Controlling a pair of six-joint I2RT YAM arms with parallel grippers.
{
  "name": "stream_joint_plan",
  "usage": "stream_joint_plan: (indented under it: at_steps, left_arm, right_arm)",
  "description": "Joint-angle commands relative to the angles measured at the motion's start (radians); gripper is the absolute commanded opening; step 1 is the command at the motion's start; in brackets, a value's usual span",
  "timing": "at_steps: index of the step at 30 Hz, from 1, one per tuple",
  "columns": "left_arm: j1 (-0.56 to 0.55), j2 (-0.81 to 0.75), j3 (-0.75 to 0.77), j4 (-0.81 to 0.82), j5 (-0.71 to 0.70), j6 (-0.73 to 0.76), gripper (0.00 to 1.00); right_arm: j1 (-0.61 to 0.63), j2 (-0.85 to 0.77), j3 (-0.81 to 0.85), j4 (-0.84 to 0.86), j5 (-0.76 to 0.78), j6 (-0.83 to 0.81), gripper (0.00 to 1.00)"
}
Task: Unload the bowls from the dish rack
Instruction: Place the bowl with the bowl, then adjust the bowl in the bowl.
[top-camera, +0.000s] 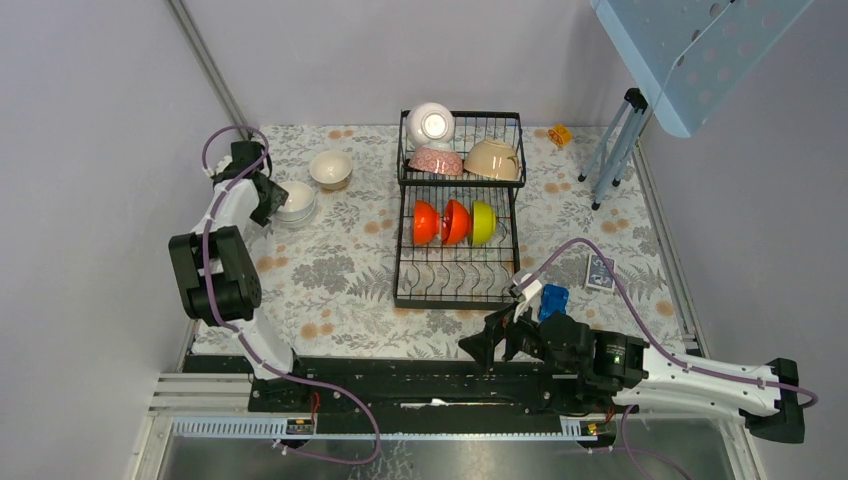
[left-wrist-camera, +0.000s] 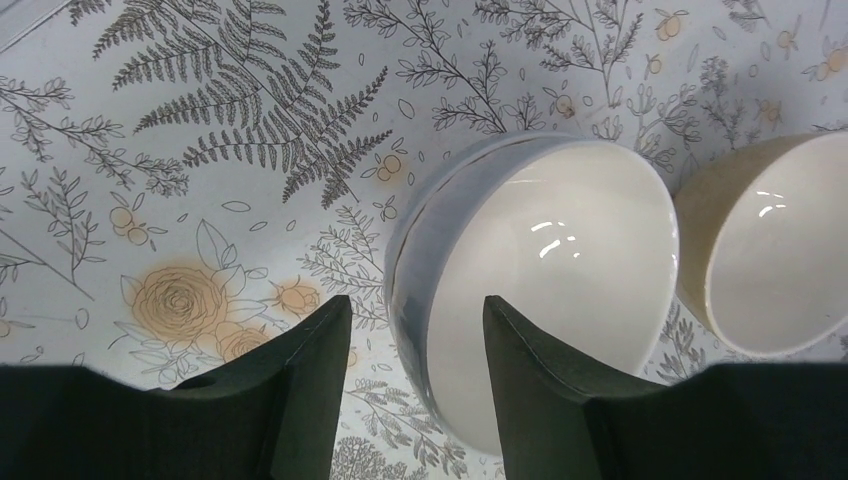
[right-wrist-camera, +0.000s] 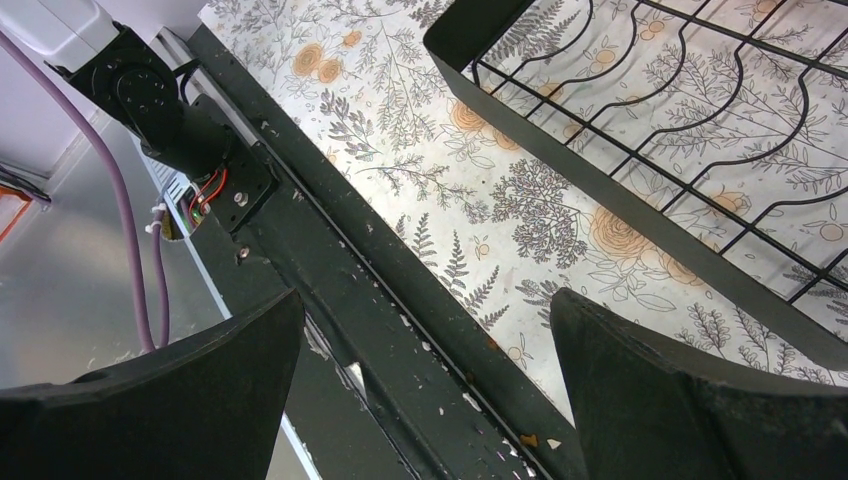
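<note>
The black dish rack (top-camera: 458, 290) stands mid-table. Its upper basket holds a white bowl (top-camera: 430, 123), a pink-patterned bowl (top-camera: 436, 160) and a beige bowl (top-camera: 493, 160). Two orange-red bowls (top-camera: 426, 222) (top-camera: 456, 221) and a yellow-green bowl (top-camera: 483, 222) stand on edge in the lower tray. On the table at left sit a cream bowl (top-camera: 330, 168) (left-wrist-camera: 770, 240) and a white bowl (top-camera: 297, 202) (left-wrist-camera: 540, 290), which rests on another. My left gripper (top-camera: 270, 195) (left-wrist-camera: 415, 305) is open, its fingers straddling the white bowl's near wall with gaps showing. My right gripper (top-camera: 492, 342) (right-wrist-camera: 425, 310) is open and empty over the near rail, by the rack's front corner (right-wrist-camera: 570, 160).
A blue toy block (top-camera: 553, 300) and a small patterned card (top-camera: 600, 272) lie right of the rack. A yellow toy (top-camera: 560, 134) and a tripod stand (top-camera: 615, 150) are at the back right. The black mounting rail (top-camera: 400, 370) runs along the near edge.
</note>
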Motion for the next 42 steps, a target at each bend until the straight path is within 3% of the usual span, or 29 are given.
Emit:
stream_joint_plan:
  at_steps: [1,12,20,25,30,42]
  left_arm:
    - [0.006,-0.094,0.032,-0.006,-0.012,0.008,0.55]
    - [0.006,-0.134,-0.03,-0.003,-0.021,0.011,0.42]
    - [0.006,-0.114,-0.06,0.024,-0.001,0.019,0.4]
    - [0.006,-0.114,-0.067,0.037,0.01,0.013,0.17]
    - [0.007,-0.121,-0.078,0.048,0.015,0.007,0.01]
    - [0.009,-0.191,-0.111,0.137,0.12,-0.055,0.0]
  right_arm:
    - [0.001,-0.017,0.053,0.001,0.033,-0.003,1.0]
    - [0.001,-0.042,0.057,-0.014,0.028,-0.004,1.0]
    - [0.001,-0.03,0.066,-0.016,0.032,-0.013,1.0]
    - [0.001,-0.014,0.07,-0.009,0.031,-0.013,1.0]
    - [0.001,-0.006,0.067,-0.002,0.029,-0.01,1.0]
    - [0.001,-0.017,0.066,-0.007,0.028,-0.005,1.0]
